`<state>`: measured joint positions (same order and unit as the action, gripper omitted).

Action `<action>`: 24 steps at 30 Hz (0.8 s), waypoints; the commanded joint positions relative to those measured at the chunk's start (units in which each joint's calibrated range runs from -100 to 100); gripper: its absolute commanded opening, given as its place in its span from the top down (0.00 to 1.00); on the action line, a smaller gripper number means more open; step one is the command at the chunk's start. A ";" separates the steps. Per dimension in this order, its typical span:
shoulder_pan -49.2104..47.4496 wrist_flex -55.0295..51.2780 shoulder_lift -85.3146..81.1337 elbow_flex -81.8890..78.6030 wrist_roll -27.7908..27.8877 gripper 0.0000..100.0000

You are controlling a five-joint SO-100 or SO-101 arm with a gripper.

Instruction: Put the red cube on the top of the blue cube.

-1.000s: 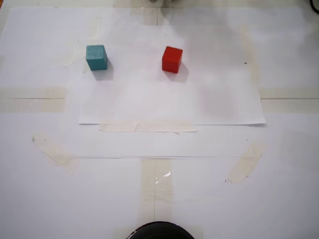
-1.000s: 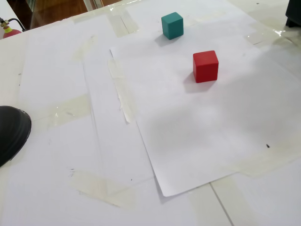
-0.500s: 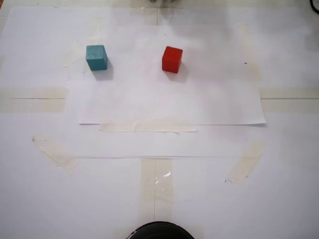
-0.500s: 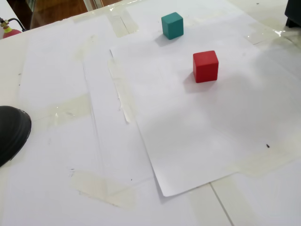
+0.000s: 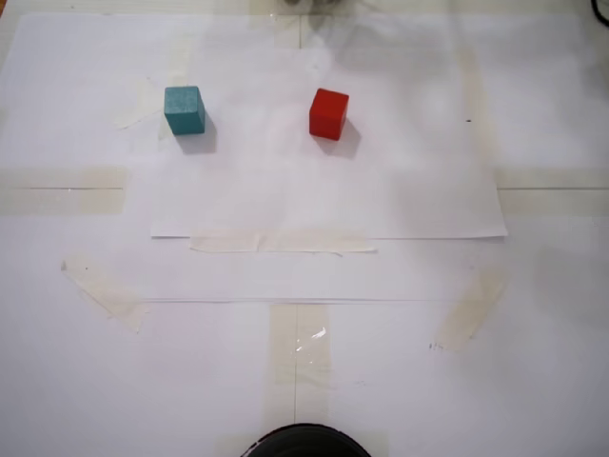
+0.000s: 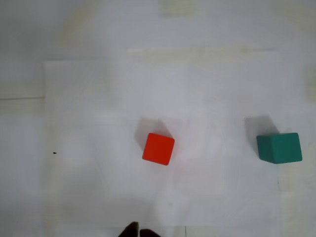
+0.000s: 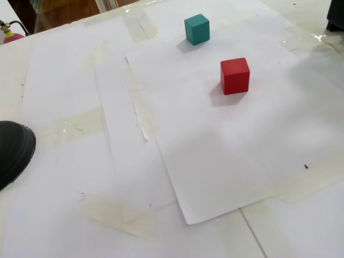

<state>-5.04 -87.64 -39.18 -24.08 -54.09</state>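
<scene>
Dark fingers (image 6: 138, 230) (state unclear) hover well behind red cube (image 6: 158, 148), touching nothing.

Only the gripper (image 6: 138, 231) tips show, as two dark points at the bottom edge of the wrist view, close together. Whether they touch is unclear. The arm's pose is out of sight.

Red cube (image 5: 328, 113): matt, smooth faces. Blue cube (image 5: 185, 109): matt, slightly grainy paint. Paper sheets (image 7: 242, 145): white, matt. Tape strips (image 5: 295, 343): translucent, glossy glints, lower centre. Dark object (image 7: 13, 150): left edge, smooth, dull sheen.
</scene>
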 commanded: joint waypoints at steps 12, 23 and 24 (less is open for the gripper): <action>-2.15 3.05 16.86 9.33 2.88 1.00; -1.16 3.86 22.52 8.61 -0.20 1.00; -1.47 3.78 22.61 8.33 -1.17 1.00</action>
<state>-6.65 -84.87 -17.05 -18.75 -52.82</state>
